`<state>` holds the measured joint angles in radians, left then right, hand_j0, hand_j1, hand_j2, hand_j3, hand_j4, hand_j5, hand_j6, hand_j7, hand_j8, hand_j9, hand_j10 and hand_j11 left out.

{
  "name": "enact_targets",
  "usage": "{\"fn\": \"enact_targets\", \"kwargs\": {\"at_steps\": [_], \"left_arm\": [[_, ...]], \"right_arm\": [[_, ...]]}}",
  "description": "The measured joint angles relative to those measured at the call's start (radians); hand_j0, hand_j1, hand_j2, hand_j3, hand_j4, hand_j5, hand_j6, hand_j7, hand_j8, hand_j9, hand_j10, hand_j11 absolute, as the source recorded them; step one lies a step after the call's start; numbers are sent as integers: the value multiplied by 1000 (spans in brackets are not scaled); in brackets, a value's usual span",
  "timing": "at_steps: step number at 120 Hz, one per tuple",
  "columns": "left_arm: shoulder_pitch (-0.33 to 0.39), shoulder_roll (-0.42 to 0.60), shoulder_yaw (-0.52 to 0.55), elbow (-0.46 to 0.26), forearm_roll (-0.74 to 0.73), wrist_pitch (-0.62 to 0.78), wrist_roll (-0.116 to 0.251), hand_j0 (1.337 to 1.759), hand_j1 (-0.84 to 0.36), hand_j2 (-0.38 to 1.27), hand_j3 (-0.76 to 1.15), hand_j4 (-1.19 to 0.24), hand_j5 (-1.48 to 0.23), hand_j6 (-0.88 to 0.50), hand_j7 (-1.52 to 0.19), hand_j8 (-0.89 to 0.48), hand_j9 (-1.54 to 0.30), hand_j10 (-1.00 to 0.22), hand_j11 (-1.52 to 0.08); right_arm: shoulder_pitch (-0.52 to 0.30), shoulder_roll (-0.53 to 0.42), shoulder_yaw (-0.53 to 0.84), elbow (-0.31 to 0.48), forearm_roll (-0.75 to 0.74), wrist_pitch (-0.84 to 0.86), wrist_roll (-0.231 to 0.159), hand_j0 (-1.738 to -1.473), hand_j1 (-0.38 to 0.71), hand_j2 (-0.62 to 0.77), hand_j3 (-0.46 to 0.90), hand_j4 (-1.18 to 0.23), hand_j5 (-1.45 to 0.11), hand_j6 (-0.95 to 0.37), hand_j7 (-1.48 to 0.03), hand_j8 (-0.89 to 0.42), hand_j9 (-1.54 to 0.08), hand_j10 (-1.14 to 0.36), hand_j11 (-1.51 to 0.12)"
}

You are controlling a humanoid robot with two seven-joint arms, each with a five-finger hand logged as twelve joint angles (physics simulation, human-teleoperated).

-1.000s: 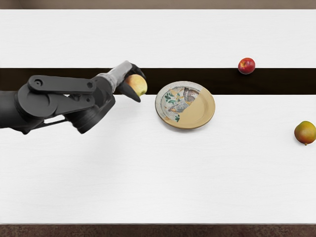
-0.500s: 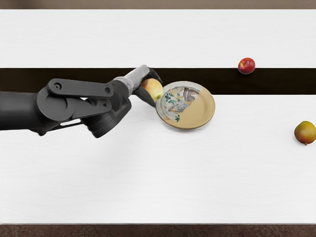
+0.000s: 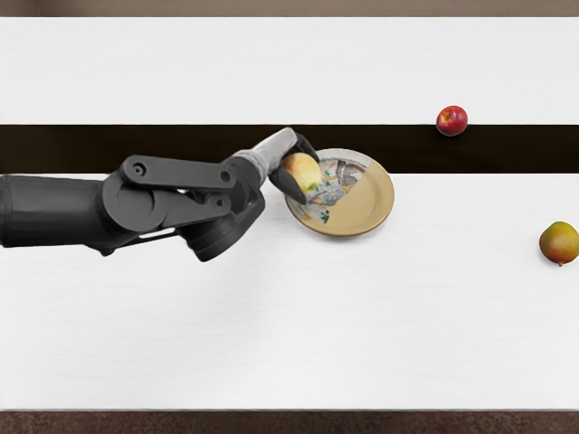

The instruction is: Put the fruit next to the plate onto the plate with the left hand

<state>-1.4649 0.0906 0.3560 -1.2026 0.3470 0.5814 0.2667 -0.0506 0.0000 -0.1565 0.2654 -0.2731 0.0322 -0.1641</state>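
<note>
The left hand (image 3: pixel 280 155) holds the fruit (image 3: pixel 303 170) over the left rim of the plate (image 3: pixel 366 206), fingers (image 3: pixel 291 186) curled around it. Lowering and release look still undone

Bright, even light washes the white table (image 3: pixel 362 316) almost flat; a faint soft shadow lies on it below the dark arm (image 3: pixel 54 210), left of the plate (image 3: pixel 371 221). Focus is crisp from edge to edge

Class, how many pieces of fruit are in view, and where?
3. One fruit is held in the left robot hand over the plate's left rim; a red fruit lies upper right; a green-yellow fruit at the right edge.
</note>
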Motion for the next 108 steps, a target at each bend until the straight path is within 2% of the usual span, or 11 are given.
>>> {"fn": "enact_targets", "kwargs": {"at_steps": [17,32,44,57,75,108], "left_arm": [[2,-22,0,14,0,0,0,1656,-226,245,0,-541,-733,-353,-727,-404,-732,-557,-731],[0,-55,0,47,1,0,-2,1656,-223,207,0,-533,-731,-345,-725,-396,-732,-558,-730],[-2,-89,-1,75,2,0,-4,1656,-223,238,0,-540,-732,-353,-725,-402,-731,-557,-730],[-2,-91,-1,107,3,0,-6,1657,-235,285,0,-545,-729,-357,-724,-407,-729,-556,-728],[15,-91,-1,148,3,0,-7,1657,-225,259,0,-539,-708,-367,-703,-416,-708,-540,-707],[34,-91,-8,162,4,-5,-10,1657,-212,180,0,-516,-678,-371,-673,-423,-677,-517,-676]], "right_arm": [[0,0,0,0,0,0,0,-1658,-324,-4,0,-20,-26,-20,-26,-20,-26,-20,-26],[0,0,0,0,0,0,0,-1658,-324,-4,0,-20,-26,-20,-26,-20,-26,-20,-26],[0,0,0,0,0,0,0,-1658,-324,-4,0,-20,-26,-20,-26,-20,-26,-20,-26],[0,0,0,0,0,0,0,-1658,-324,-4,0,-20,-26,-20,-26,-20,-26,-20,-26],[0,0,0,0,0,0,0,-1658,-324,-4,0,-20,-26,-20,-26,-20,-26,-20,-26],[0,0,0,0,0,0,0,-1658,-324,-4,0,-20,-26,-20,-26,-20,-26,-20,-26]]}}
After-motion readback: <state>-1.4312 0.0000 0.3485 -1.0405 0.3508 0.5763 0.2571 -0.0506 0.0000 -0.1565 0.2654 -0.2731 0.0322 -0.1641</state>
